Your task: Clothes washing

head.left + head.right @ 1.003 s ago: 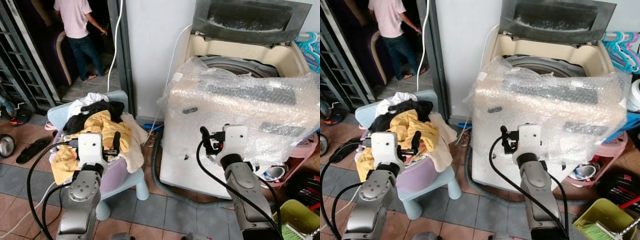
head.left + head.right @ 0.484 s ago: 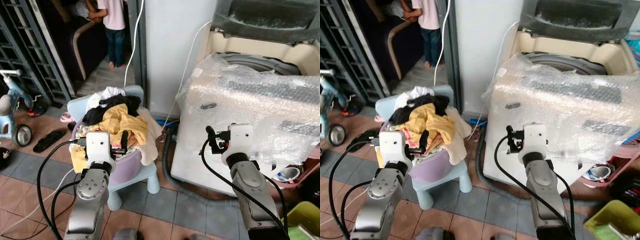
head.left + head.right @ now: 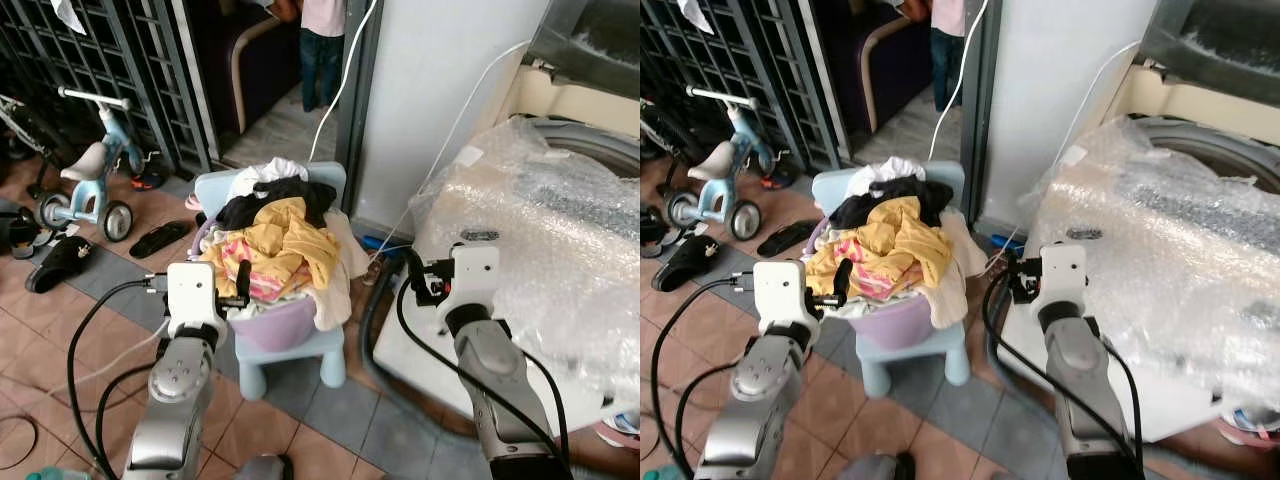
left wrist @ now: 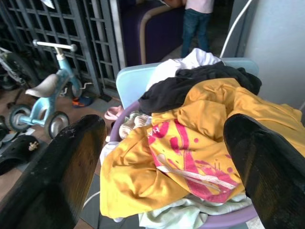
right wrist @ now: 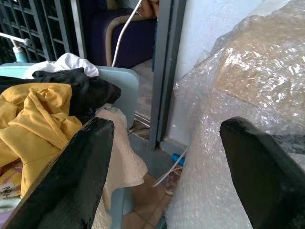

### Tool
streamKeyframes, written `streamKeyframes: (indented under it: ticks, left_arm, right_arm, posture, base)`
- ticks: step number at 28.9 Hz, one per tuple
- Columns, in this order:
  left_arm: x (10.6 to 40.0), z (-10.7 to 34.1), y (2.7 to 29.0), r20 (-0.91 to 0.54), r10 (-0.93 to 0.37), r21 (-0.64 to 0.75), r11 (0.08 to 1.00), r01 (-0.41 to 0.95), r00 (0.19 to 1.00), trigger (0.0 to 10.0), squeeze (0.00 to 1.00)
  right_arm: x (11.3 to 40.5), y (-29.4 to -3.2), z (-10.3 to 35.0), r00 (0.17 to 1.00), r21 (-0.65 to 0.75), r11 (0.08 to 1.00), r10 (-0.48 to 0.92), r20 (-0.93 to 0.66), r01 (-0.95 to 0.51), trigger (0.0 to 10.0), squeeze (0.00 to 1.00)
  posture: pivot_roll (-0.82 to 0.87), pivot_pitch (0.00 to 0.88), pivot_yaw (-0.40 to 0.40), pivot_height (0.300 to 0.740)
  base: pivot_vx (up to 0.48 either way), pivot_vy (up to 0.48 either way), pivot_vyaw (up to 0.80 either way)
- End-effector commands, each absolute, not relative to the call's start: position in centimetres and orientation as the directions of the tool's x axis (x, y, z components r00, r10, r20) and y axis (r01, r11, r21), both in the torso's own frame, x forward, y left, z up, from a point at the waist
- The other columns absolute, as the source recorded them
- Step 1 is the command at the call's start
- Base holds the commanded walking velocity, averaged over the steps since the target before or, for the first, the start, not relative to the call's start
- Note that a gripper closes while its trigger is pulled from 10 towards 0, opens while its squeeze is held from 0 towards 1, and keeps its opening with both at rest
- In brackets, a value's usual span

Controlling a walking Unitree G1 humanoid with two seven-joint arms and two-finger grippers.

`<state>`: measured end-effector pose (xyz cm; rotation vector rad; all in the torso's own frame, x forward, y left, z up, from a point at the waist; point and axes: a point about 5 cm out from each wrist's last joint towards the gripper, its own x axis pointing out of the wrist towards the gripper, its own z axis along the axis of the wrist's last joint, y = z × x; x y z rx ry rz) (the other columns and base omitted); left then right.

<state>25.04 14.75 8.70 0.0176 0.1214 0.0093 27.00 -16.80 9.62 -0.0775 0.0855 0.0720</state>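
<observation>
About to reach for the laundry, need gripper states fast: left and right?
Left gripper: open, empty, facing the clothes pile.
Right gripper: open, empty, beside the bubble-wrapped washer.

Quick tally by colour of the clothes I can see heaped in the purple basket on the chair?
Yellow garment: 1
Black garment: 1
White garment: 1
Cream cloth draped over the rim: 1
Pale green cloth: 1
Total: 5 visible; any buried ones can't be counted.

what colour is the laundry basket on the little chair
Lilac purple; the basket shows best in the left eye view.
</observation>
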Motion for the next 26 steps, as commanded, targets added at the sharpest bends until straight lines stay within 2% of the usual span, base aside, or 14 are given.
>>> streamKeyframes:
  ticks: [1,7,15,20,23,26]
  left_arm:
    - [25.3,9.3,14.5,-0.112,0.012,0.029,1.000,-0.009,0.994,10.0,0.00]
    - [25.4,9.7,14.2,-0.109,0.013,0.034,0.999,-0.010,0.994,10.0,0.00]
    - [25.1,9.2,15.4,-0.132,0.030,0.056,0.998,-0.023,0.991,10.0,0.00]
    - [24.7,9.0,14.6,-0.138,0.004,0.038,0.999,0.002,0.990,10.0,0.00]
    - [24.6,9.1,14.1,-0.133,-0.029,0.037,0.999,0.034,0.991,10.0,0.00]
    - [24.7,9.2,14.2,-0.129,-0.018,0.019,1.000,0.021,0.992,10.0,0.00]
  right_arm:
    - [27.3,-16.8,10.0,0.993,-0.066,0.994,0.081,-0.082,-0.086,10.0,0.00]
    - [27.5,-16.8,9.9,0.991,-0.068,0.992,0.104,-0.087,-0.110,10.0,0.00]
    - [27.4,-15.6,9.4,0.983,-0.054,0.987,0.145,-0.109,-0.151,10.0,0.00]
    - [27.1,-15.4,8.6,0.978,-0.056,0.986,0.150,-0.145,-0.159,10.0,0.00]
    - [27.1,-15.5,8.2,0.975,-0.049,0.987,0.141,-0.170,-0.152,10.0,0.00]
    - [27.3,-15.5,8.3,0.975,-0.050,0.987,0.144,-0.167,-0.154,10.0,0.00]
  posture:
    - [0.00,0.000,0.012,0.740]
    - [0.02,0.000,0.014,0.740]
    - [0.02,0.000,0.007,0.740]
    - [0.02,0.000,-0.012,0.740]
    - [0.02,0.000,-0.014,0.740]
    - [0.02,0.000,-0.019,0.740]
  base:
    - [0.000,0.000,0.80]
    - [0.000,0.000,0.80]
    - [0.000,0.000,0.80]
    - [0.000,0.000,0.80]
    - [0.000,0.000,0.00]
    - [0.326,0.352,0.00]
